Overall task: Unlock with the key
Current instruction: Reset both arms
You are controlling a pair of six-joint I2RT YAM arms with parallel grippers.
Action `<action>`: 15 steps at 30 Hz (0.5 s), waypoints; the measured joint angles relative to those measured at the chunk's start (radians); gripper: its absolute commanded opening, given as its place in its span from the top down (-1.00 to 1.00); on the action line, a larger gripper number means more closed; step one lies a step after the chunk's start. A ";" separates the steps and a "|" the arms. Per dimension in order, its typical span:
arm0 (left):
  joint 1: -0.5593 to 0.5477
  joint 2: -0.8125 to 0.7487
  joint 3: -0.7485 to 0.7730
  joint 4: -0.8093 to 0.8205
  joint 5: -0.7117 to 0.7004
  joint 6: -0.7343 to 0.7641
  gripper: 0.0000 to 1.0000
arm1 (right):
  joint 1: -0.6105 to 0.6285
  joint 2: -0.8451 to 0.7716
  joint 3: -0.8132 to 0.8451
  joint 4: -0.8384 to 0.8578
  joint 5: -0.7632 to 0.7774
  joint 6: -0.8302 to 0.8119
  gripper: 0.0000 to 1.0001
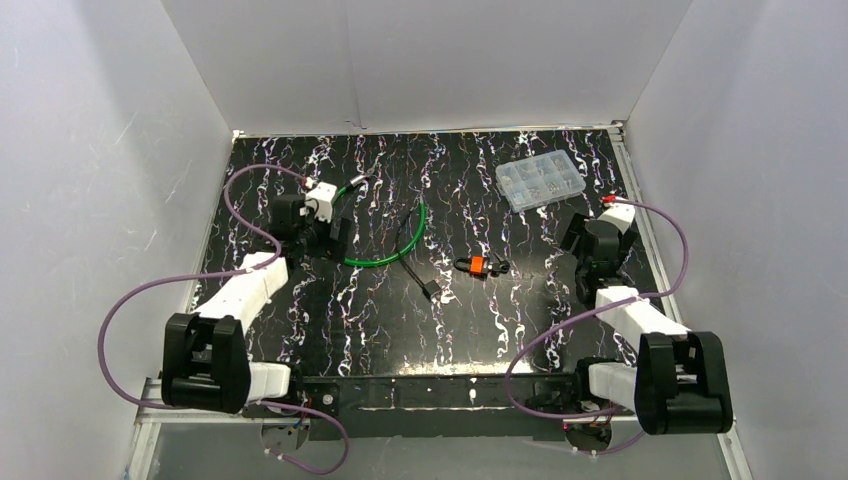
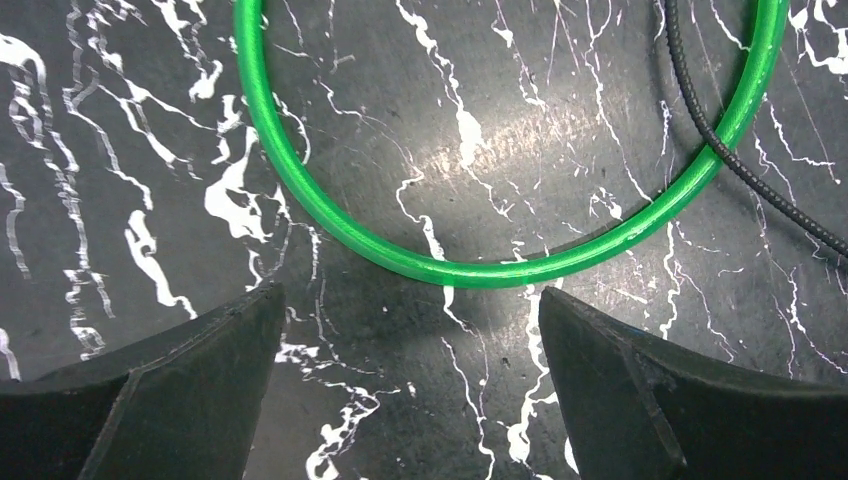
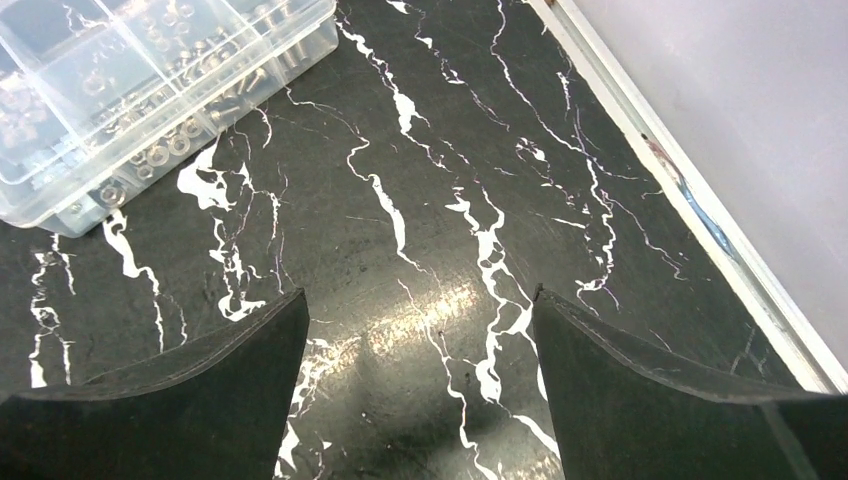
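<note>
Black flat tabletop (image 1: 380, 320) veined white, marble-like. Glossy green cable loop (image 2: 480, 272). Padlock (image 1: 478, 265) orange on black. Clear plastic compartment box (image 1: 540, 181), silvery bits inside. Thin black braided cord (image 2: 760, 183).

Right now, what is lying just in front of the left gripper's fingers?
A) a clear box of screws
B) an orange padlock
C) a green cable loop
C: the left wrist view shows the green cable loop curving just ahead of the open left gripper.

right gripper (image 3: 420, 295) jaws apart over marbled table (image 3: 430, 190) | clear parts box (image 3: 120, 90) upper left
</note>
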 measured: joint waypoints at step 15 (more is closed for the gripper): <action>0.101 0.114 -0.233 0.556 0.015 -0.109 -0.97 | -0.007 0.121 -0.084 0.348 -0.029 -0.054 -0.77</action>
